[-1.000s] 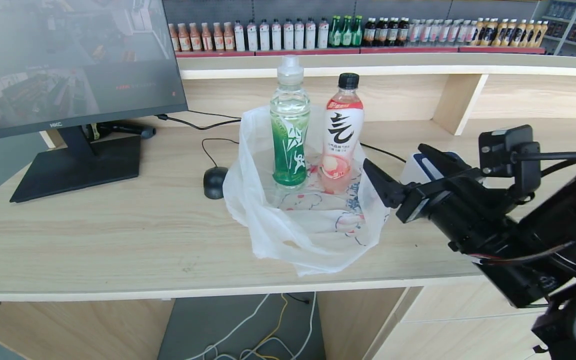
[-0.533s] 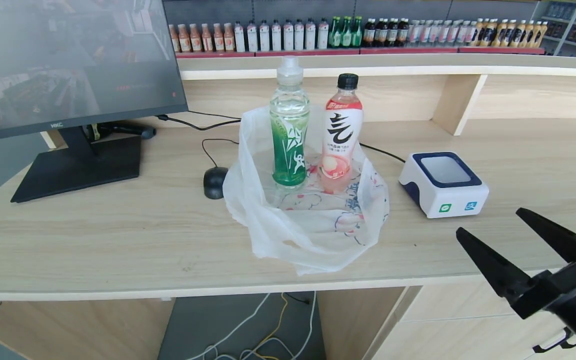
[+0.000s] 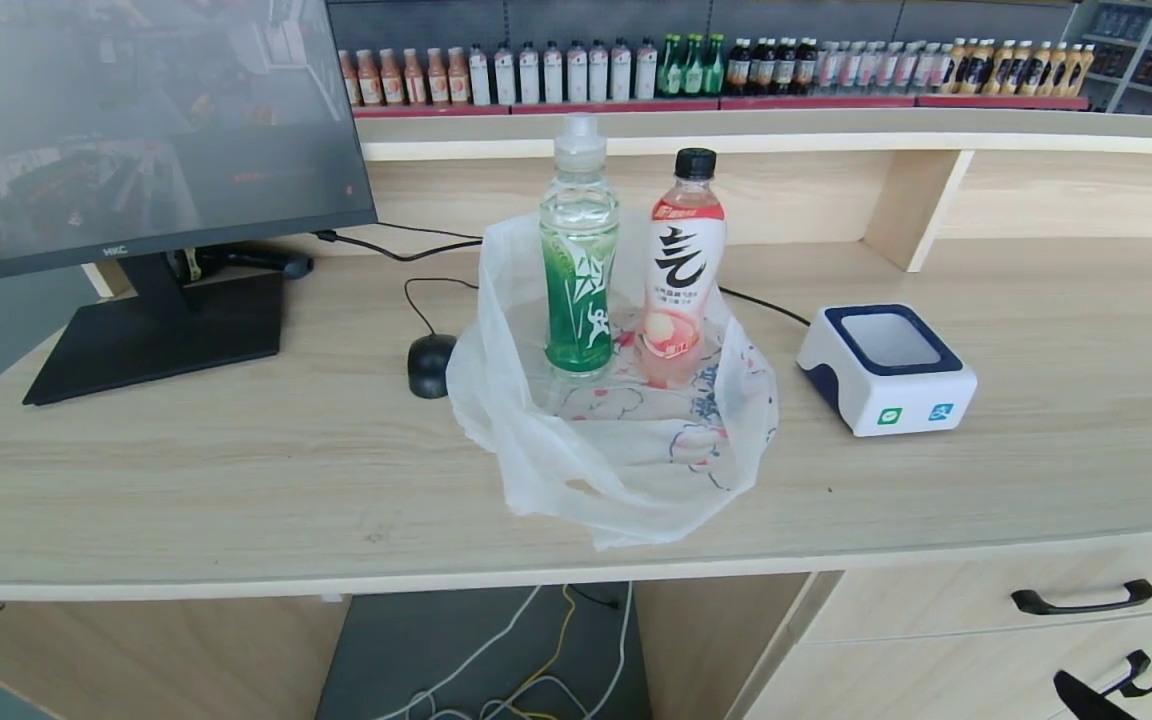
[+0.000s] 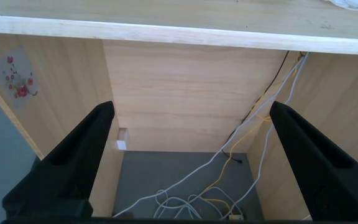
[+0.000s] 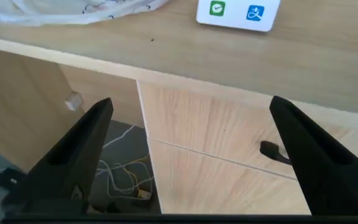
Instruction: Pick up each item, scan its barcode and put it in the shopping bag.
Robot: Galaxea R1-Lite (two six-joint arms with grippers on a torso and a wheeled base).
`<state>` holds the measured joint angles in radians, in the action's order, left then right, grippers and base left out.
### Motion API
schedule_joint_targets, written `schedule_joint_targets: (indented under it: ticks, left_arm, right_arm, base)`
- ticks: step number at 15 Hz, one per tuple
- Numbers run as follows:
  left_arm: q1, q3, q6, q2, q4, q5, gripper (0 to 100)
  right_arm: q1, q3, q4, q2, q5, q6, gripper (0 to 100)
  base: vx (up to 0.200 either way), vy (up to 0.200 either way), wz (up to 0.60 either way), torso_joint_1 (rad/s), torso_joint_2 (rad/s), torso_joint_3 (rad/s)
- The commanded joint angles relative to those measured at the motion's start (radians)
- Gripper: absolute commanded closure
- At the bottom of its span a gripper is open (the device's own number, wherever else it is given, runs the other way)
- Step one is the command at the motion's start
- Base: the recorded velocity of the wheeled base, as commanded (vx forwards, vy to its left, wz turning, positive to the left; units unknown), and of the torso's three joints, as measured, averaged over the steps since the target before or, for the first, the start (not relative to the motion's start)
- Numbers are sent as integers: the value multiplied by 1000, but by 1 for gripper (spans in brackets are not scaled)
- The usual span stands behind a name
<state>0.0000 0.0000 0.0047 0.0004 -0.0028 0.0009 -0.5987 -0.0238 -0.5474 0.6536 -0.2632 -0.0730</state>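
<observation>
Green-labelled clear bottle [image 3: 579, 260] and pink-labelled black-capped bottle [image 3: 684, 270] stand upright inside the white plastic shopping bag [image 3: 626, 470] on the wooden tabletop [image 3: 236, 470]; left pincer [image 4: 191, 106] and right pincer [image 5: 191, 102], both released, sit below its edge, best kept clear.

A thin, translucent white shopping bag [image 3: 626, 470] lies slumped open at the middle of the bench [image 3: 236, 470], its lower fold close to the front edge and printed red and blue patterns showing through the plastic. Two bottles stand upright inside it, side by side toward its far side. The left one is a clear bottle [image 3: 579, 280] with a green label and a clear cap. The right one is a pink bottle [image 3: 684, 290] with a white label and a black cap. A white scanner [image 3: 886, 370] with a dark blue-framed top window sits on the bench near the bag's right side, apart from it.
</observation>
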Motion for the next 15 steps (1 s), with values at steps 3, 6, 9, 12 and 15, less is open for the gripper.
schedule_joint_targets:
  ticks: [3, 6, 9, 12, 15]
  left_arm:
    - [0, 0, 1, 0, 0, 1, 0]
    - [0, 0, 1, 0, 0, 1, 0]
    - [0, 0, 1, 0, 0, 1, 0]
    - [0, 0, 0, 0, 0, 1, 0]
    - [0, 0, 0, 0, 0, 1, 0]
  right_arm:
    - [-3, -105, 695, -614, 182, -105, 0]
    - [40, -91, 716, -654, 191, -100, 0]
    - [318, -91, 719, -620, 176, -37, 0]
    - [304, -94, 722, -620, 71, -57, 0]
    - [392, -94, 730, -536, 25, 13, 0]
  base:
    - [0, 0, 0, 0, 0, 0]
    - [0, 0, 0, 0, 0, 0]
    - [0, 0, 0, 0, 0, 0]
    - [0, 0, 0, 0, 0, 0]
    - [0, 0, 0, 0, 0, 0]
